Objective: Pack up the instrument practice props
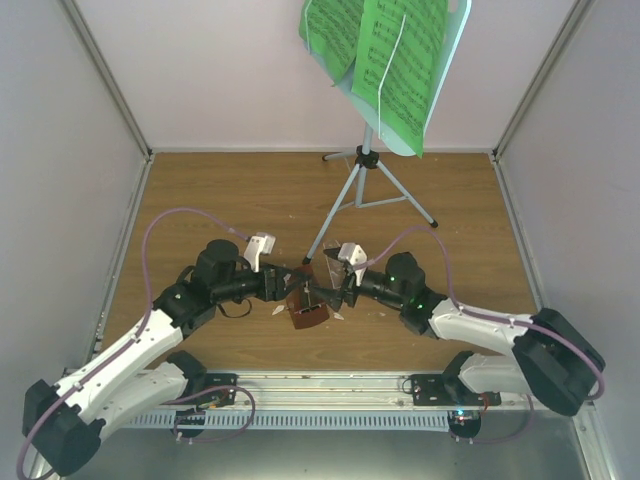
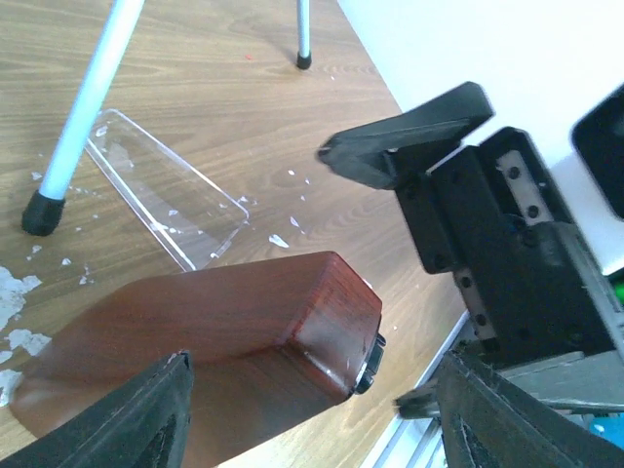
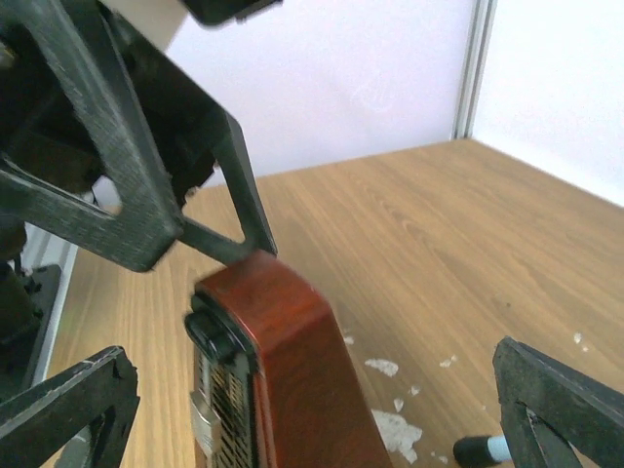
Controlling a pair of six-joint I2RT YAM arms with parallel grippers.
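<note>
The pale blue music stand (image 1: 368,160) stands at the back on silver tripod legs, with green sheet-music pages (image 1: 385,50) on its desk. The reddish-brown metronome (image 1: 305,312) sits mid-table between both grippers, its front face uncovered. Its clear cover (image 2: 166,190) lies flat on the wood beside a stand foot (image 2: 41,213). My left gripper (image 2: 314,369) is open, its fingers either side of the metronome body (image 2: 224,341). My right gripper (image 3: 312,356) is open, facing the metronome (image 3: 292,380) from the other side. One left finger rests near the metronome's top.
Small white crumbs (image 2: 15,292) are scattered on the wooden table (image 1: 450,200) around the metronome, also in the right wrist view (image 3: 400,429). White walls close in the left, right and back. A metal rail (image 1: 330,390) runs along the near edge.
</note>
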